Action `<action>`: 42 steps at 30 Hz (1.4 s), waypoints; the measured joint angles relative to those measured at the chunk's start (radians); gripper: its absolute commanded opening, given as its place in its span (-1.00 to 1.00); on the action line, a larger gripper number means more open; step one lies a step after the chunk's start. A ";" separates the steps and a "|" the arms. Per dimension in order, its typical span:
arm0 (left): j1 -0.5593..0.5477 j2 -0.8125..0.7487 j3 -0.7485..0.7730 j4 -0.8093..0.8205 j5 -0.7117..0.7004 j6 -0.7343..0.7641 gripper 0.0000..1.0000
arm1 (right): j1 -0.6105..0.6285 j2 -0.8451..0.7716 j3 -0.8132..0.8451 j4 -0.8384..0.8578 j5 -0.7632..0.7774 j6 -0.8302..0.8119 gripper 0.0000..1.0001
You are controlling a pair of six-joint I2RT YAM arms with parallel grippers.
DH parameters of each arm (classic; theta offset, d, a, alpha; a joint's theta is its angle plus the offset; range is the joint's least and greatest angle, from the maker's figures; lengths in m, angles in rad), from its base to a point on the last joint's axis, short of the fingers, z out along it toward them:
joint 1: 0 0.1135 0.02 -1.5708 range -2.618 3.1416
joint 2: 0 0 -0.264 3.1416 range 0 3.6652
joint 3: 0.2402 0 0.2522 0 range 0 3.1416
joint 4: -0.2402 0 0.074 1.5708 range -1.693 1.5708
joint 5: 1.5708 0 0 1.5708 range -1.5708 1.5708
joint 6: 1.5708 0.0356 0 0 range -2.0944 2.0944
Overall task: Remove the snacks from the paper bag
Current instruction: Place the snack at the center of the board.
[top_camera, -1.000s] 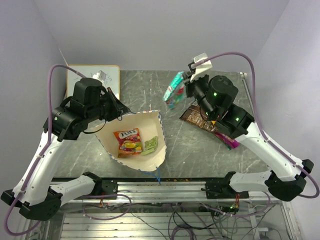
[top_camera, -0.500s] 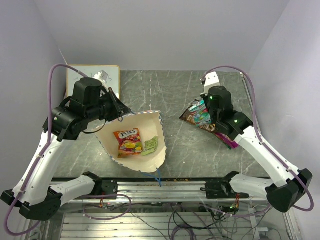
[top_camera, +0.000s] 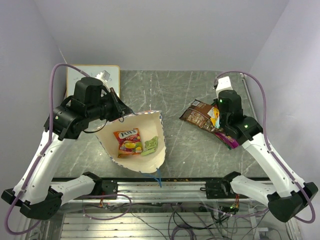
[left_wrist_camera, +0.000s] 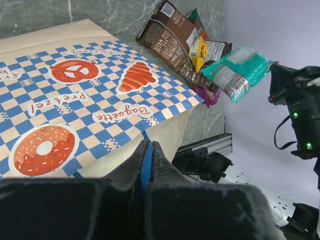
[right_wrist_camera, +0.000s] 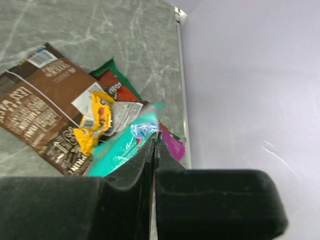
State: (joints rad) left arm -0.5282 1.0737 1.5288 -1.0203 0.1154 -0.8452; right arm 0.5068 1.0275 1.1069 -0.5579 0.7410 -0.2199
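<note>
Bag (top_camera: 107, 137) sits mid-table, L gripper (left_wrist_camera: 146, 150) pinching its blue cord (left_wrist_camera: 144, 162). Over the brown bag (top_camera: 196, 116) at the right, R gripper (right_wrist_camera: 155, 142) is clamped on a teal pack (left_wrist_camera: 239, 70), so drop-off step imo. Next: let go, then reach in for candy pack (top_camera: 128, 141) & small green one (top_camera: 150, 145).

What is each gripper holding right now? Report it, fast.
Left gripper: closed on the blue cord handle of the paper bag.
Right gripper: closed on a teal snack packet.

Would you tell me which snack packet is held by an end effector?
The teal packet, pinched in the right end effector; the brown bag lies on the table, the orange-red packet inside the paper bag.
</note>
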 measured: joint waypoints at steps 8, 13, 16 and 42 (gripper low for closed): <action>0.000 0.000 0.000 0.019 0.029 0.000 -0.86 | -0.095 0.074 -0.044 0.007 0.000 -0.012 -1.00; 0.000 0.002 0.018 0.020 0.028 0.003 -0.86 | -0.165 0.117 -0.074 0.056 -0.039 -0.023 -1.00; 0.000 0.002 0.032 0.022 0.029 0.004 -0.86 | -0.243 0.118 -0.119 0.107 -0.075 -0.045 -1.00; 0.000 0.130 0.303 -0.077 0.018 0.210 -0.86 | -0.443 0.146 -0.241 0.154 -0.251 -0.039 0.56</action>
State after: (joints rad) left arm -0.5282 1.2041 1.8313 -1.0977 0.1329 -0.6353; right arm 0.0639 1.1736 0.8658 -0.4038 0.4896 -0.2592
